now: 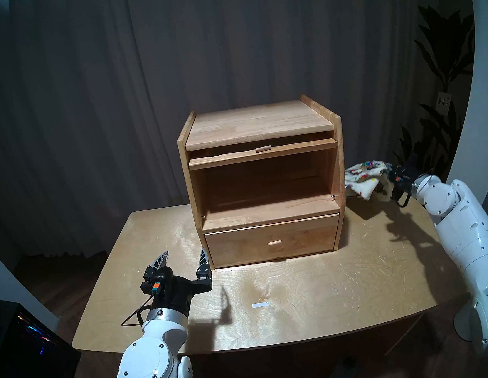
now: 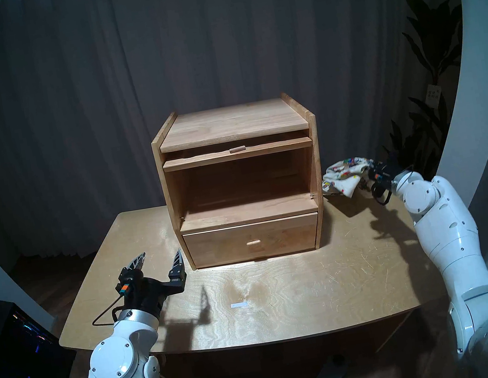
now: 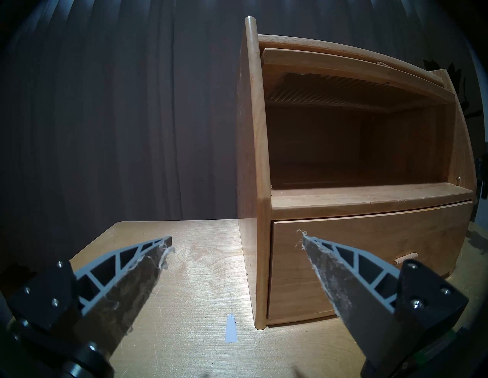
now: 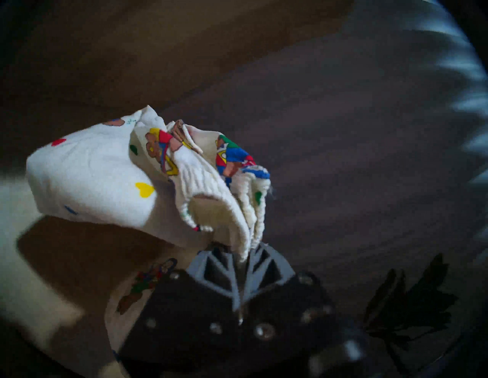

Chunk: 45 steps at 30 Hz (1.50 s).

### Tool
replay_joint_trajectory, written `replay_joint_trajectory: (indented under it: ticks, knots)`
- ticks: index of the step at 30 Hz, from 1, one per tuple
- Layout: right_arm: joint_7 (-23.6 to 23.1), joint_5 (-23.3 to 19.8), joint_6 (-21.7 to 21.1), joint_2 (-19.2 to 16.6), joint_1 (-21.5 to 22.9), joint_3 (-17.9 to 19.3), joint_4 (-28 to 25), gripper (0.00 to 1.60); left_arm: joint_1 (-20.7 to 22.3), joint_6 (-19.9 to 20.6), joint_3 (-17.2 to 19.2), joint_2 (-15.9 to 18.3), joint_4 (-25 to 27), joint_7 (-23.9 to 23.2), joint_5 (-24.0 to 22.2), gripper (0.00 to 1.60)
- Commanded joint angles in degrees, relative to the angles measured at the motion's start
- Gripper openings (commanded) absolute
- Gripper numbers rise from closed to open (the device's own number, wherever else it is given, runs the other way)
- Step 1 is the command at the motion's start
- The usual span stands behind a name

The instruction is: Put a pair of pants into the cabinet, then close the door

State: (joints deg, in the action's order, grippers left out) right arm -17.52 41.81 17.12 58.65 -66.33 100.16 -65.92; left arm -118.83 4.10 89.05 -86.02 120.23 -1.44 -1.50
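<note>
My right gripper [image 4: 244,260] pinches the pants [image 4: 105,179] by the waistband so they hang clear beside the cabinet [image 1: 257,118]; my left gripper [image 1: 183,258] waits spread, empty.

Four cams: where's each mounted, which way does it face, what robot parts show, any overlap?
Head stereo left: head-mounted, looks down at table, cabinet; both arms visible.
Head stereo right: nearly the same picture.
Left wrist: level, facing the cabinet; open left gripper in bottom corners.
Right wrist: tilted, blurred; right gripper shut on pair of pants.
Shared: head and left wrist see the raised door.
</note>
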Motion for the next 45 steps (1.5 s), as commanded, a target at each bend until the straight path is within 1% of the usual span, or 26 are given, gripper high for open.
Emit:
replay_joint_trajectory:
  ticks: [1,2,5,6,11,14,18,19,20,21,22,23,25,26,27,35,36,37,38,42,45]
  knots:
    - [4.8,-5.9,3.3,-0.7,6.0,4.8,-6.2,0.0,0.3,-0.2,-0.2,-0.1,0.8,0.0,0.1,1.6]
    - [5.0,-6.8,3.6,-0.1,7.2,5.2,-7.6,0.0,0.3,-0.2,-0.2,-0.1,0.7,0.1,0.1,1.6]
    - [6.2,-9.3,5.3,0.6,7.9,5.7,-8.8,0.0,0.3,-0.2,-0.2,-0.1,0.6,0.3,0.2,1.6]
    - [6.3,-10.0,5.7,1.2,9.2,5.6,-10.3,0.0,0.3,-0.2,-0.3,-0.1,0.5,0.4,0.2,1.6]
    - [7.2,-13.6,8.2,3.1,11.1,4.9,-13.1,0.0,0.3,-0.2,-0.3,-0.2,0.2,0.8,0.4,1.6]
    - [7.6,-16.0,9.7,4.7,13.2,4.0,-15.8,0.0,0.4,-0.2,-0.4,-0.2,0.0,1.0,0.5,1.6]
    - [7.9,-18.9,11.3,6.8,14.9,2.7,-18.4,0.0,0.4,-0.2,-0.4,-0.3,-0.2,1.3,0.6,1.6]
    - [8.0,-19.7,11.6,7.5,15.8,2.1,-20.1,0.0,0.4,-0.2,-0.5,-0.3,-0.2,1.4,0.6,1.6]
    - [8.1,-20.2,11.9,8.0,15.1,1.7,-19.0,0.0,0.4,-0.2,-0.5,-0.3,-0.3,1.4,0.7,1.6]
    - [8.0,-20.9,12.0,8.6,15.9,1.1,-20.9,0.0,0.4,-0.2,-0.5,-0.3,-0.3,1.5,0.7,1.6]
    - [8.1,-21.5,12.4,9.3,16.0,0.5,-20.9,0.0,0.4,-0.2,-0.5,-0.3,-0.3,1.5,0.7,1.6]
    - [8.1,-22.3,12.6,10.1,16.0,-0.2,-22.0,0.0,0.4,-0.2,-0.5,-0.4,-0.4,1.6,0.8,1.6]
    - [8.0,-23.7,12.9,11.7,15.6,-1.9,-24.4,0.0,0.5,-0.2,-0.6,-0.4,-0.5,1.7,0.8,1.6]
    - [7.9,-24.4,13.1,11.8,15.5,-2.9,-23.3,0.0,0.5,-0.2,-0.6,-0.4,-0.5,1.7,0.8,1.6]
    - [7.8,-25.0,13.2,13.2,15.2,-3.7,-25.1,0.0,0.5,-0.2,-0.6,-0.4,-0.6,1.8,0.9,1.6]
    - [7.4,-29.6,13.7,18.0,11.7,-11.0,-30.8,0.0,0.5,-0.2,-0.7,-0.5,-0.8,2.2,1.1,1.6]
    - [7.3,-30.2,13.7,18.7,10.9,-12.1,-32.4,0.0,0.6,-0.3,-0.8,-0.5,-0.8,2.2,1.1,1.6]
    - [7.3,-30.7,13.7,18.7,10.4,-12.9,-31.9,0.0,0.6,-0.3,-0.8,-0.6,-0.9,2.3,1.2,1.6]
    - [7.2,-31.3,13.7,19.7,9.6,-13.9,-33.6,0.0,0.6,-0.3,-0.8,-0.6,-0.9,2.3,1.2,1.6]
    - [7.1,-33.3,13.5,21.5,6.2,-17.9,-36.1,0.0,0.6,-0.3,-0.9,-0.6,-1.0,2.5,1.3,1.6]
    - [6.9,-34.5,12.9,22.2,2.9,-20.4,-36.8,0.0,0.6,-0.3,-0.9,-0.7,-1.0,2.6,1.4,1.6]
